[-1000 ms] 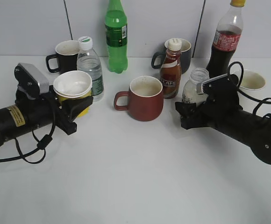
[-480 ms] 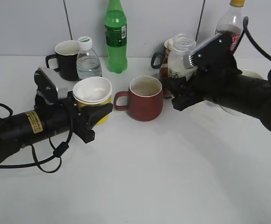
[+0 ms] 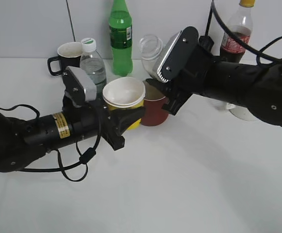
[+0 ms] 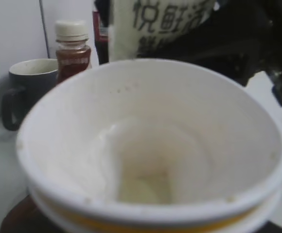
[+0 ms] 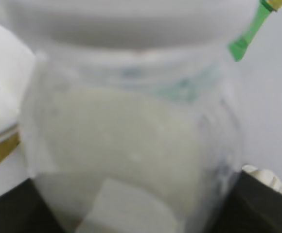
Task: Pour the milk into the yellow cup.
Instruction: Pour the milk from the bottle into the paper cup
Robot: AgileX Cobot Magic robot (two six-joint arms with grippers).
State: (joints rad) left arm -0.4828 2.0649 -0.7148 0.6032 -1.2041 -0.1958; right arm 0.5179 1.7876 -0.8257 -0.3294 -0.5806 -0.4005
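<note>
Exterior view looks down at a slant from the near side across the tabletop [image 3: 180, 184]. Both wrist views sit very close, sharing the yellow cup [image 4: 146, 145] and milk bottle [image 5: 126, 145].

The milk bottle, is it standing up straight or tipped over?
Tipped. The right gripper holds the milk bottle in the air, its open mouth leaning left above the yellow cup. No milk is flowing.

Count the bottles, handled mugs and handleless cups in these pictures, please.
Bottles: 5 (milk, green bottle, water bottle, cola bottle, coffee bottle)
Handled mugs: 4 (black mug, red-brown mug, dark mug, white mug, mostly hidden)
Handleless cups: 1 (yellow cup)
Total: 10
</note>
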